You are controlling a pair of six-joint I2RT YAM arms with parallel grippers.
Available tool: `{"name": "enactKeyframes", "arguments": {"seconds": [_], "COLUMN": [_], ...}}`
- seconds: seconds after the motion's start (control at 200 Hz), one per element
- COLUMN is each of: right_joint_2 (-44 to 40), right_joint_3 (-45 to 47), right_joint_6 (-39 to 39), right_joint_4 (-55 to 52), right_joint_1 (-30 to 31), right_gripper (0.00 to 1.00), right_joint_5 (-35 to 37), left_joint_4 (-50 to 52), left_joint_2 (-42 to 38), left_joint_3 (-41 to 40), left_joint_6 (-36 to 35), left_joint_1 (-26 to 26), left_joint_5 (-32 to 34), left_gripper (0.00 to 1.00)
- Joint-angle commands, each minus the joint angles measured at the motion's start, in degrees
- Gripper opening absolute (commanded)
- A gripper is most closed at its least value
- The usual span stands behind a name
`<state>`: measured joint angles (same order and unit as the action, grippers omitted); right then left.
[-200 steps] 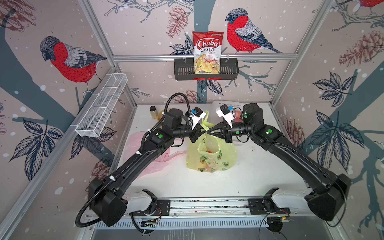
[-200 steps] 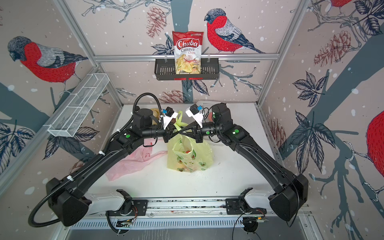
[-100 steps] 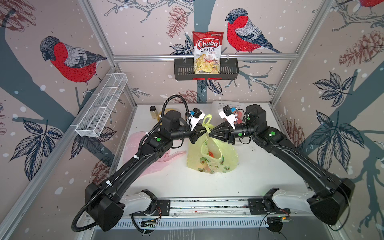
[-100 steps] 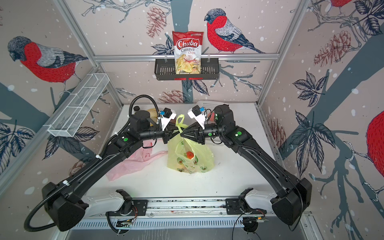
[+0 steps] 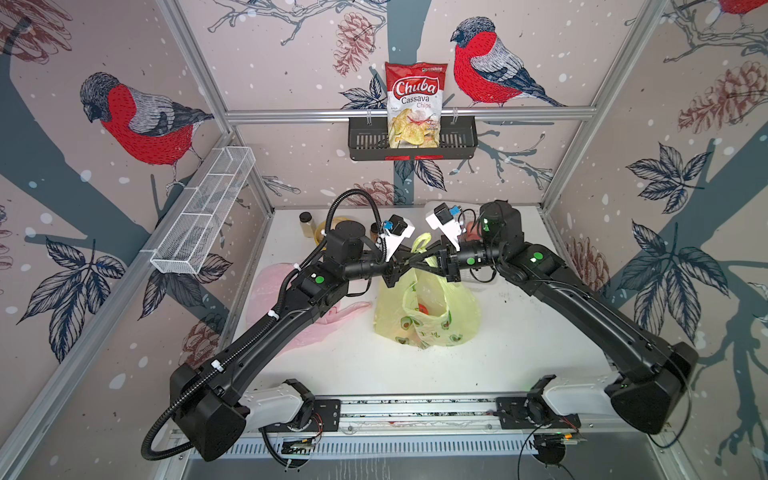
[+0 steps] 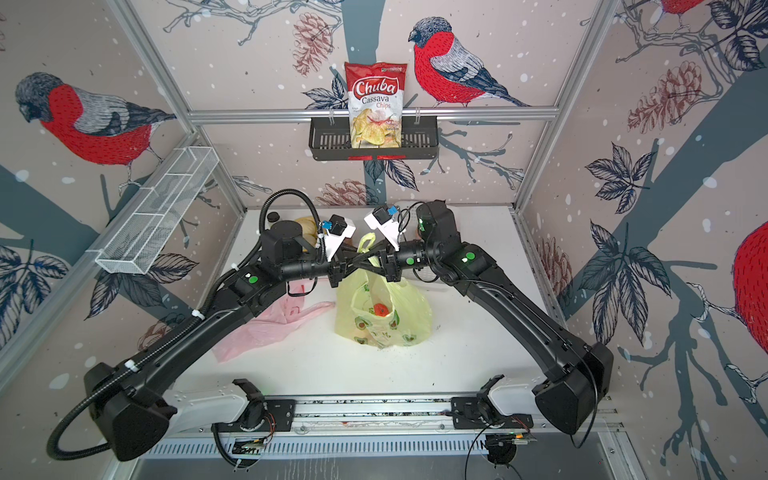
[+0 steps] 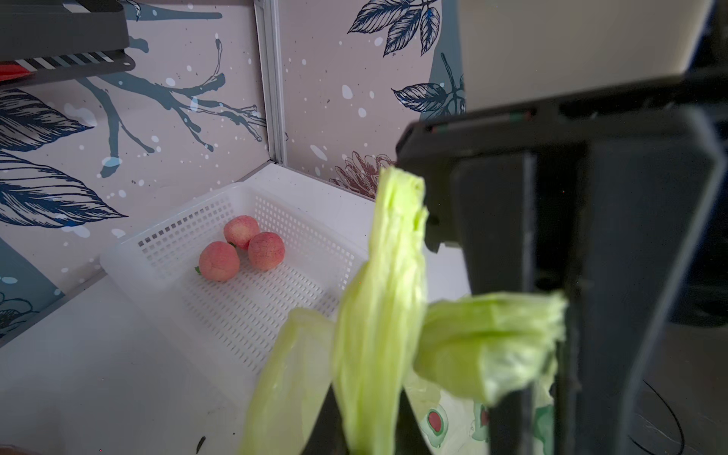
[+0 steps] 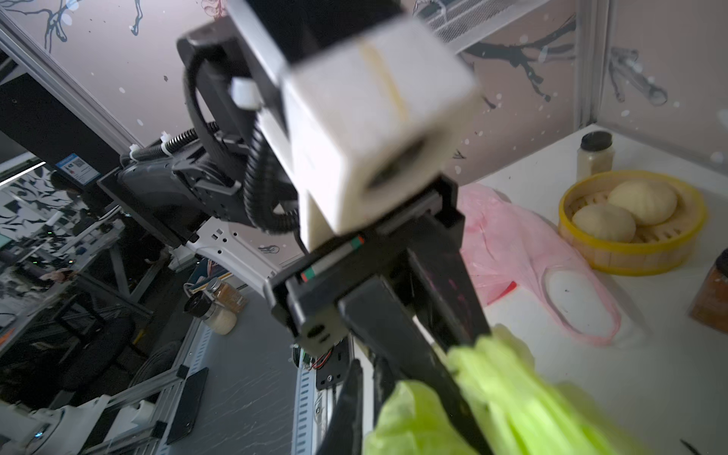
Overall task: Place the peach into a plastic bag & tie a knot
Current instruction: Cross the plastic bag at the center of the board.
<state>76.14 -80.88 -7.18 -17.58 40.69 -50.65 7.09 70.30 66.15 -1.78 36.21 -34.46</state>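
Peach (image 6: pixel 378 309): red-orange round shape inside the plastic bag, seen through the bag's open mouth in both top views.
Plastic bag (image 5: pixel 432 320): yellow-green with avocado print. It stands on the table near the middle, between the two arms, with a slack body and its top drawn upward.
Handles (image 7: pixel 378 315): two loops gathered into narrow strips, raised above the bag and crossing each other.
Left gripper (image 8: pixel 467 340): reaches over the bag top, jaws partly open around one handle strip.
Right gripper (image 7: pixel 559 354): reaches in from the opposite side, its fingers crossing the left gripper's, jaws pinching the other handle strip.
Table (image 5: pixel 519 332): white top.
White basket (image 7: pixel 130 252): perforated plastic, toward the back of the table behind the right wrist.
Spare peaches (image 7: pixel 240 252): three in the white basket, touching one another.
Pink bag (image 6: pixel 266 328): lies flat on the table beside the plastic bag, partly under the left arm.
Steamer (image 8: pixel 630 260): yellow, at the back left of the table, holding two pale buns (image 8: pixel 642 205).
Jar (image 8: pixel 595 153): dark lid, pale contents, just beside the steamer by the back wall.
Chips bag (image 5: pixel 415 104): upright in the black rack (image 5: pixel 365 143) on the back wall.
Wire basket (image 5: pixel 203 216): white, mounted on the left wall.
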Motion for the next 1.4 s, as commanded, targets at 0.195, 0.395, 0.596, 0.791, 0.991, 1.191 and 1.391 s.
{"name": "enactKeyframes", "arguments": {"seconds": [0.195, 0.395, 0.596, 0.791, 0.991, 1.191, 1.391], "right_joint_2": [-1.7, -0.5, 2.0, 3.9, 5.1, 5.4, 5.0], "right_joint_3": [-2.3, -0.3, -2.7, -4.4, -3.6, -2.5, -1.2], "right_joint_6": [1.2, -0.8, -1.6, -2.6, -2.9, -3.4, -4.6], "right_joint_4": [1.6, 3.1, 1.9, -1.3, -1.4, 0.6, 4.0], "right_joint_1": [0.6, 0.4, 0.5, 0.4, -1.2, -2.2, -2.2], "right_gripper": [0.0, 0.0, 0.0, 0.0, 0.0, 0.0, 0.0], "right_joint_5": [2.6, 4.8, 4.5, 7.4, 1.3, -3.4, -7.2], "left_joint_4": [0.3, 0.8, 2.6, 4.7, 5.3, 5.1, 2.5], "left_joint_2": [-0.1, -0.4, 1.3, 2.1, 2.3, 3.4, 3.5], "left_joint_3": [1.3, 1.8, 3.4, 5.1, 6.1, 7.0, 6.5], "left_joint_6": [0.6, 0.2, -1.2, -3.3, -4.4, -4.2, -2.9], "left_joint_1": [-0.1, -0.1, 0.1, 0.5, 0.8, 0.8, 0.8], "left_joint_5": [-1.2, -1.5, -1.3, -0.6, -3.7, -8.6, -12.1], "left_gripper": [0.15, 0.18, 0.18, 0.22, 0.31, 0.41, 0.43]}}
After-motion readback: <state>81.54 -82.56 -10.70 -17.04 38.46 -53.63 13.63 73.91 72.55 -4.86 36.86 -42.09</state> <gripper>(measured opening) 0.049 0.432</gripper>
